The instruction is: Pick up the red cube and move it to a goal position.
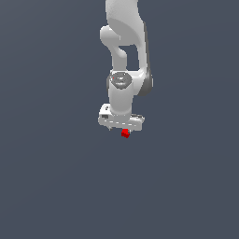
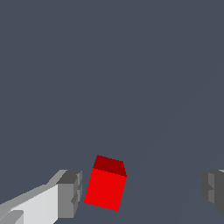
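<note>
Here the plain bright-red cube (image 2: 105, 183), tilted, sits between the tool's (image 2: 141, 190) wide-spread fingers (image 2: 70, 194), nearer one, ungripped.

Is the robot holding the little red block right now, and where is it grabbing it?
No, nothing is held. The gripper is open, and the red cube sits between its fingers, nearer one, with gaps on both sides.
</note>
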`<state>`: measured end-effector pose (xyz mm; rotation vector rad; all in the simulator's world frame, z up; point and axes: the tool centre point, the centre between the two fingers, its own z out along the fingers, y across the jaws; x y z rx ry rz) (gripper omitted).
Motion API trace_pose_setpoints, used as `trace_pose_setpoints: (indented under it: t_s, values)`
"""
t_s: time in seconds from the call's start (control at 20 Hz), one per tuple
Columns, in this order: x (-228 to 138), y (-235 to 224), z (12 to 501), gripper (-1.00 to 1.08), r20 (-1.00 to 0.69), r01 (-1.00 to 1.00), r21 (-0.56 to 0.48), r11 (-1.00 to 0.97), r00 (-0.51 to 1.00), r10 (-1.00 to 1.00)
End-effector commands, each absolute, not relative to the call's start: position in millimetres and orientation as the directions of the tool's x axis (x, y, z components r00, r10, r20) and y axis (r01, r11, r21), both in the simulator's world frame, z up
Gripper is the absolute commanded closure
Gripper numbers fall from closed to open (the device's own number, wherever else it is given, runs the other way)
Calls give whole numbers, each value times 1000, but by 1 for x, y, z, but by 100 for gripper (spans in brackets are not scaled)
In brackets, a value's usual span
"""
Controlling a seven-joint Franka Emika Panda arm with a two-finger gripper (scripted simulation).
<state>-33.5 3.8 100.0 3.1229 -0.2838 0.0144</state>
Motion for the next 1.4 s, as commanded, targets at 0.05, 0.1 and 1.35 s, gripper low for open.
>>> trace_pose_setpoints:
  t_s: [0.05,0.1,1.35]
  values:
    - [-46,12,76,-92,7,-255,4,-967,967,-255]
    - [-49,15,70,-92,6,-274,4,-962,962,-274]
    - [-69,37,20,108,0,-423,1,-906,906,-423]
